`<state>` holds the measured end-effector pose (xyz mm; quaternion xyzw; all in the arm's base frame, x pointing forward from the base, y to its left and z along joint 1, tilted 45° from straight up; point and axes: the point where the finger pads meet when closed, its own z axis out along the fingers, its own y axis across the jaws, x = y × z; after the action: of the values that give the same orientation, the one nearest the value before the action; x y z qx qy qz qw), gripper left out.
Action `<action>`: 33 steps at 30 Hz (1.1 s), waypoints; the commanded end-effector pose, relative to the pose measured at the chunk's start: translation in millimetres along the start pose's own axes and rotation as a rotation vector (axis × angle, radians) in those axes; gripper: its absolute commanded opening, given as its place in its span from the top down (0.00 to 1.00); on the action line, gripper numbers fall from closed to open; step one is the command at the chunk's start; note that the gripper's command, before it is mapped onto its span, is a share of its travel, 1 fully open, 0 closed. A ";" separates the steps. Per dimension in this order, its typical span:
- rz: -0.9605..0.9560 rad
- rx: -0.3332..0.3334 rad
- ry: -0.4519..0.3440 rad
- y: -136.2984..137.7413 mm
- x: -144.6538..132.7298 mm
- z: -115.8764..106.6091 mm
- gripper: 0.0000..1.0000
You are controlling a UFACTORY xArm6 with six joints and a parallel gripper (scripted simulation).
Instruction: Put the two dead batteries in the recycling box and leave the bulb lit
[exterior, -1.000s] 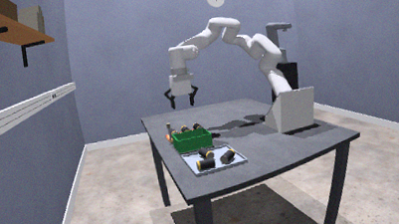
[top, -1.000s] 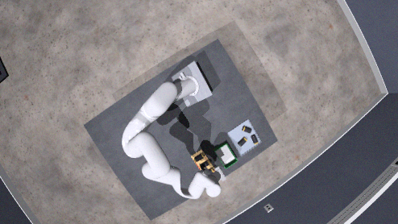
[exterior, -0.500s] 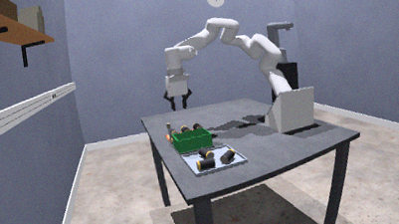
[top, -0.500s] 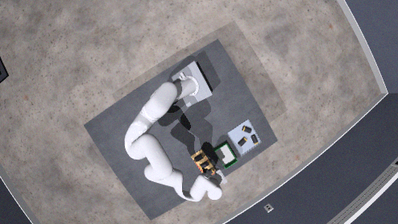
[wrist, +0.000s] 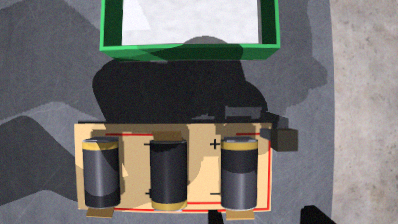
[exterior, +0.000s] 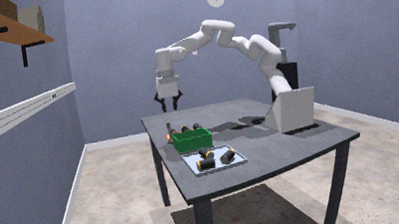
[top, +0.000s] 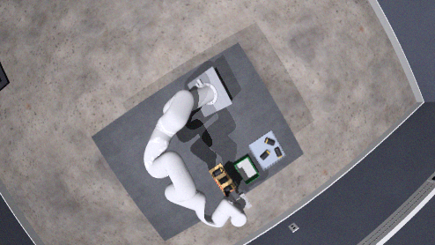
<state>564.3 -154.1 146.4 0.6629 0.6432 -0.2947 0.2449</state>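
The gripper (top: pixel 243 201) (exterior: pixel 170 110) (wrist: pixel 265 216) is partly open and empty, high above the table near the wooden holder (top: pixel 230 181) (wrist: pixel 200 191). Three batteries sit in the holder: the left one (wrist: pixel 101 172) and right one (wrist: pixel 239 180) have gold bands at the top of the wrist view, the middle one (wrist: pixel 168 172) at the bottom. A small orange-red glow (exterior: pixel 168 137) shows beside the holder; the bulb's shape is unclear. The green recycling box (top: pixel 252 167) (exterior: pixel 192 141) (wrist: pixel 150 53) stands upright and level; its visible white floor holds no battery.
A pale tray (top: pixel 257 147) (exterior: pixel 190 158) beside the box bears three lying batteries. A dark block (wrist: pixel 284 140) stands at the holder's right end in the wrist view. The table's edge runs close to the box and holder. The arm's base is at the table's far side from them.
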 end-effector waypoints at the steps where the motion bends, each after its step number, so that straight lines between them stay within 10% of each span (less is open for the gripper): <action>1: 0.001 -0.003 0.000 1.8 -0.6 -2.0 0.49; 15: 0.001 -0.003 0.000 1.8 -0.6 -1.2 0.49; 24: 0.001 -0.003 0.000 2.1 -0.6 67.0 0.49; 33: 0.001 -0.003 0.000 2.1 -0.6 67.8 0.49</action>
<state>559.7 -202.4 98.2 0.6632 0.6431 -0.2947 0.2446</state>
